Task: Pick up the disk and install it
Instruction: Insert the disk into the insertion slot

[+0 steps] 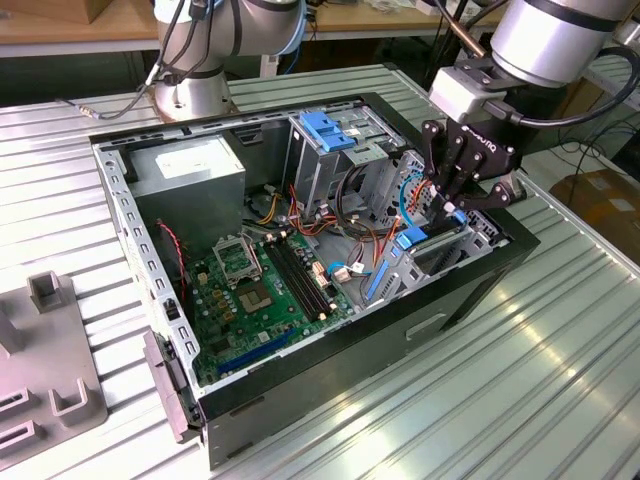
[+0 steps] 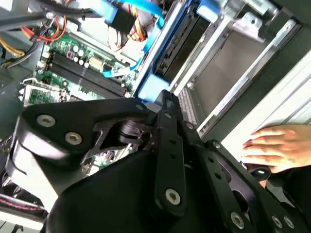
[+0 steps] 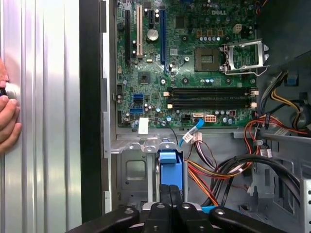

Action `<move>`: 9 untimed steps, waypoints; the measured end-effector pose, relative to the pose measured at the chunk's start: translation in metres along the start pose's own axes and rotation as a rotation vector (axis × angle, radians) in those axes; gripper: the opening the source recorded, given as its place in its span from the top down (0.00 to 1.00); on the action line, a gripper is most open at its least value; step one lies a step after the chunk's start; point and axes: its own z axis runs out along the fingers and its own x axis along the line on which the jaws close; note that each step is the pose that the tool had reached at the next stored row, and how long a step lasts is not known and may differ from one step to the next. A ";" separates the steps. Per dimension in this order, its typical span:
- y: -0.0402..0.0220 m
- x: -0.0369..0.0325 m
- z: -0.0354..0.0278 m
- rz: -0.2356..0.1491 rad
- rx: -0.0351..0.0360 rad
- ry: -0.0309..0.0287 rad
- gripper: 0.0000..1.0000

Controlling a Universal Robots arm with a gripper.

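Item 1, disk (image 1: 411, 240): stands on edge in the drive bay at the corner of the PC case (image 1: 470, 295) on the exterior view's right. Blue carrier rail shows along its edge, dark body sits betw. the bay's sheet-metal walls; how far it is seated, cannot tell. Item 2, gripper (image 1: 452, 208): black linkage type on the silver arm, reaching down into that bay. Fingers together with no gap visible, tips right at the blue rail's end. Whether they pinch the rail or only press on it, cannot tell. In the first wrist view the gripper (image 3: 170, 190) lies just beside the disk's blue end tab, which points toward the motherboard (image 3: 194, 73). In the second wrist view the gripper (image 2: 164, 99) meets the same blue edge. Item 3, case interior: green motherboard flat on the case floor; cable bundle (image 3: 218, 170), red/yellow/black plus a blue ribbon, near the bay. Grey PSU box (image 1: 190, 165) w/ white label in the far corner. Tall drive cage (image 1: 320, 170) w/ blue bracket (image 1: 330, 130) on top, betw. PSU box and gripper. Item 4, surroundings: slatted metal table (image 1: 530, 380) under the case. Grey fixture (image 1: 50, 370) at the exterior view's left, well apart from the case. A person's hand (image 3: 7, 116) rests on the table slats just outside the case wall.
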 end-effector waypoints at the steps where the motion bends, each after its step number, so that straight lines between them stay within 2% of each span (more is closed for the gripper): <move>1: -0.0036 0.0000 0.0007 0.000 0.0019 0.0005 0.88; 6: -0.0182 -0.0008 0.0061 0.000 0.0085 0.0013 0.90; 9: -0.0196 -0.0034 0.0101 -0.003 0.0126 0.0022 0.90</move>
